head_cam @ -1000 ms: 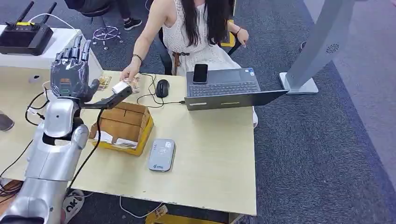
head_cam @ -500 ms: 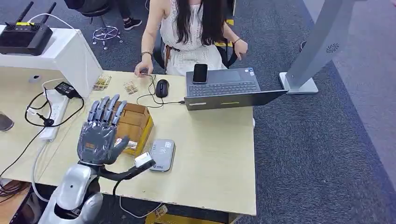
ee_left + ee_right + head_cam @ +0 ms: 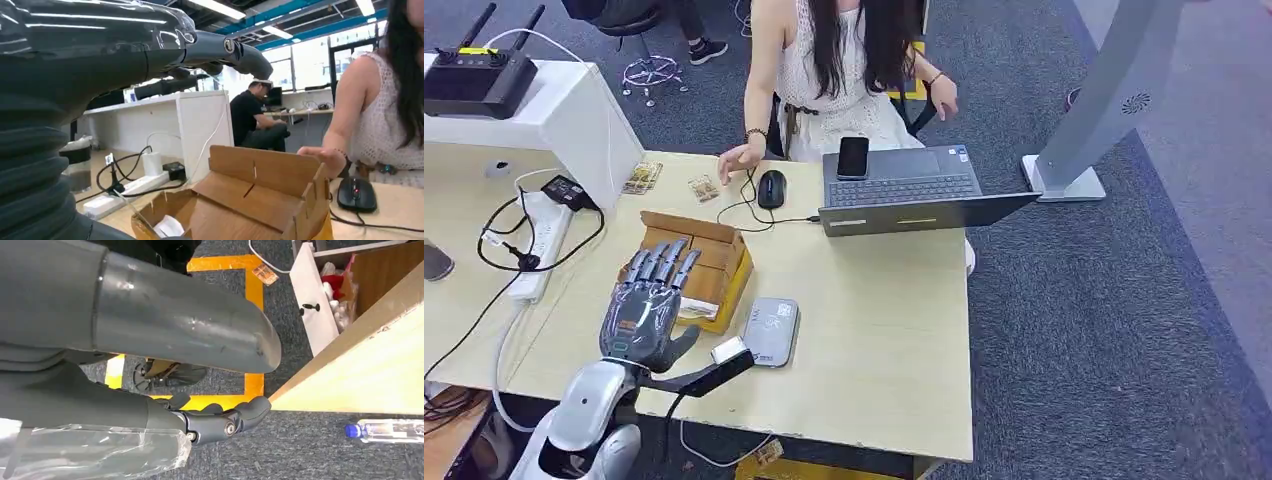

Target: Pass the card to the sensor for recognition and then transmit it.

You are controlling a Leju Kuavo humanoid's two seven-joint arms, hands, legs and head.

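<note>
The silver left hand has come a little forward since half a second ago; its fingers are apart and straight, while the small white card sits on the tip of the black bar below the hand, now touching the near edge of the flat grey card sensor. I cannot tell how the right hand holds its fingers. Beyond, the open brown cardboard box is unchanged. The person's hand moved nearer the black computer mouse.
</note>
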